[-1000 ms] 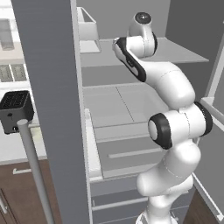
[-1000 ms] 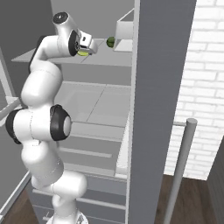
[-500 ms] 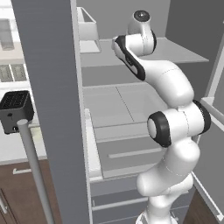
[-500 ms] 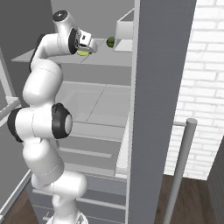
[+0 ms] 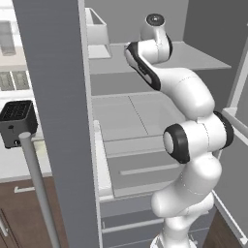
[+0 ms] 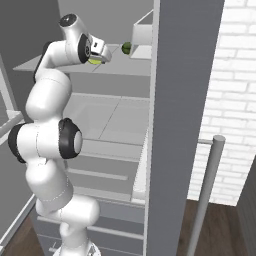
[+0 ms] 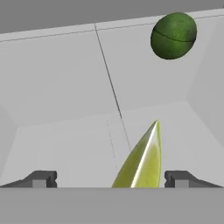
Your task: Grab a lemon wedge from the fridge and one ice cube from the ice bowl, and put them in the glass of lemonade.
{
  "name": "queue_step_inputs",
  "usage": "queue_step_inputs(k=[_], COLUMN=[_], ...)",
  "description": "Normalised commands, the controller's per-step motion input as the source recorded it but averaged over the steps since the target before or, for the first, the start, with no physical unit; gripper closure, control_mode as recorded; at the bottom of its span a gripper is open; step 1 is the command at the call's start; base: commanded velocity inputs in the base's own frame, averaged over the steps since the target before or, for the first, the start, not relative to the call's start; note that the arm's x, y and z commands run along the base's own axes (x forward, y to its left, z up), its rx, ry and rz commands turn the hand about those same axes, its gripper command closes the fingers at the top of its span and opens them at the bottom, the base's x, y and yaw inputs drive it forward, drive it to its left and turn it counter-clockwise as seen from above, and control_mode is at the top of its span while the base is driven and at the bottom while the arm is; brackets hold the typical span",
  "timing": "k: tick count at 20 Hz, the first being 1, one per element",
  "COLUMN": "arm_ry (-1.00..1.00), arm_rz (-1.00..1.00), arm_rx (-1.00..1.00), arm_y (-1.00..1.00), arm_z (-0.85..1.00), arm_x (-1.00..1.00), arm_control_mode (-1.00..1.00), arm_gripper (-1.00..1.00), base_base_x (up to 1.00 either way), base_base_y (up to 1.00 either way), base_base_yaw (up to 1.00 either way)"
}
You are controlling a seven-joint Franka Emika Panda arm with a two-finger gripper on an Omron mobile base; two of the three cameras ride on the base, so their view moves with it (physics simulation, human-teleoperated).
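Change: next to nothing has shifted in the last second; the arm is still stretched up to the top shelf, the hand perhaps a touch closer to the wedge
Fridge [image 5: 53, 97]: doors swung open, pale shelves bare apart from the top one; the toaster [image 5: 17, 123] sits on the counter off to the left, outside it
Arm: reaches up from the base and bends over the top shelf [image 6: 120, 75], hand pointing down at the shelf
Door bin [image 6: 142, 37]: pale box at shelf height on the right door, just beside the round fruit
Round green fruit [image 7: 173, 35]: dark green, lying further along the shelf beyond the wedge, well apart from the fingers
Lemon wedge [image 7: 142, 164]: yellow-green sliver on the top shelf, thin edge up, right at the hand
Gripper [image 7: 111, 179]: spread wide and holding nothing; the wedge lies between the two fingertips [image 7: 41, 178], nearer the right-hand one
Step in hand: closing on the wedge, by my reading
Doing it well: nudge sideways so the wedge sits midway, go low enough to catch its thick part, then close gently; a thin slippery wedge could squirt out if only one tip touches first
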Motion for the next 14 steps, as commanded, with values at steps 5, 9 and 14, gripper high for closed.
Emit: queue_step_inputs(k=[5, 9, 14], arm_ry=[0.0, 0.0, 0.0], arm_rz=[-0.07, -0.02, -0.02], arm_rx=[0.0, 0.0, 0.0], arm_y=[0.0, 0.0, 0.0], arm_z=[-0.27, 0.0, 0.0], arm_x=[0.0, 0.0, 0.0], arm_control_mode=[-1.0, -1.0, -1.0], arm_gripper=[-1.0, 1.0, 1.0], base_base_x=[0.0, 0.0, 0.0], base_base_y=[0.0, 0.0, 0.0], base_base_yaw=[0.0, 0.0, 0.0])
